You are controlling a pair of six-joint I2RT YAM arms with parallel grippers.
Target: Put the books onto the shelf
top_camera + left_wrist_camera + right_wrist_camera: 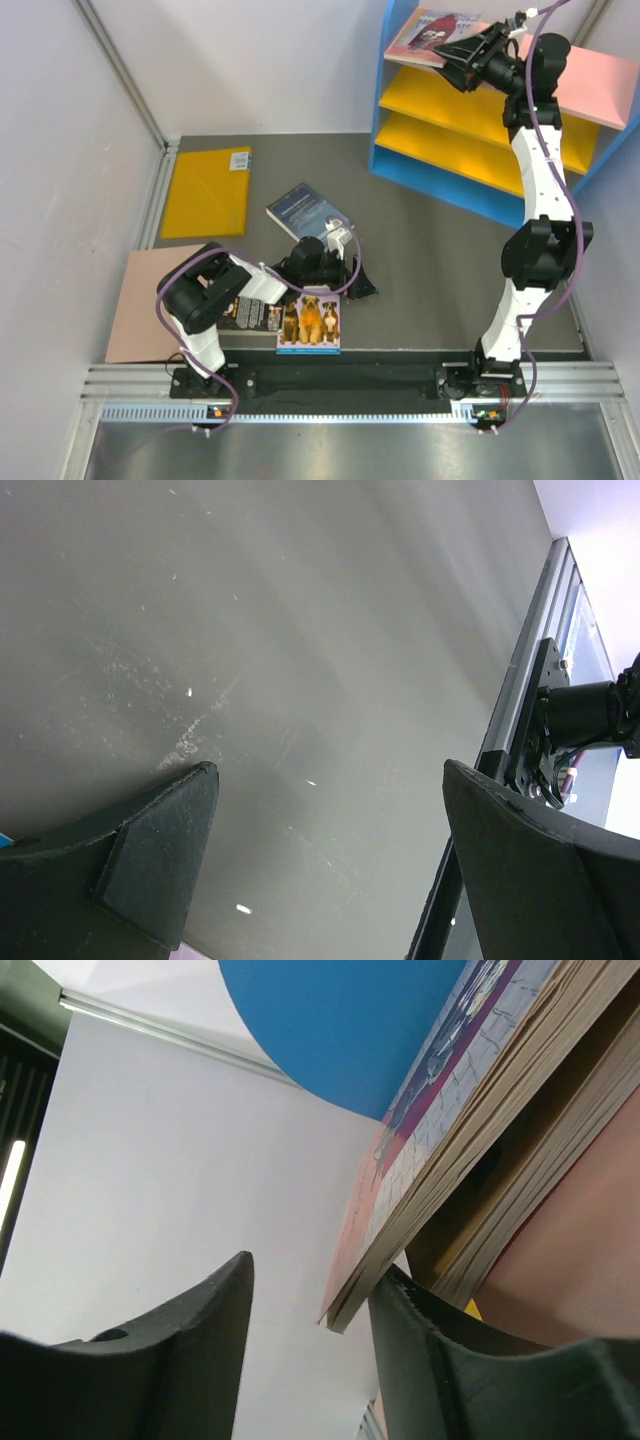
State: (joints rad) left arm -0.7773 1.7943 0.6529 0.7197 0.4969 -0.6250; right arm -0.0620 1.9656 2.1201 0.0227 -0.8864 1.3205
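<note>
The shelf (480, 190) with blue sides stands at the back right. A red-and-white book (432, 28) lies at the left end of its pink top board (600, 85). My right gripper (447, 58) is at that book's near edge, jaws half open. In the right wrist view the book's corner (450, 1175) sits between the fingers, against the right finger (440, 1360) and apart from the left one; another book's page edges (560, 1150) lie under it. On the table lie a navy book (305, 210), a dogs book (310, 322) and a black book (245, 315). My left gripper (350, 280) rests open beside them, over bare table (330, 780).
A yellow book (207, 190) lies at the back left and a pinkish-brown board (145, 300) at the front left. White walls close in the left and back sides. The metal rail (350, 385) with both arm bases runs along the near edge.
</note>
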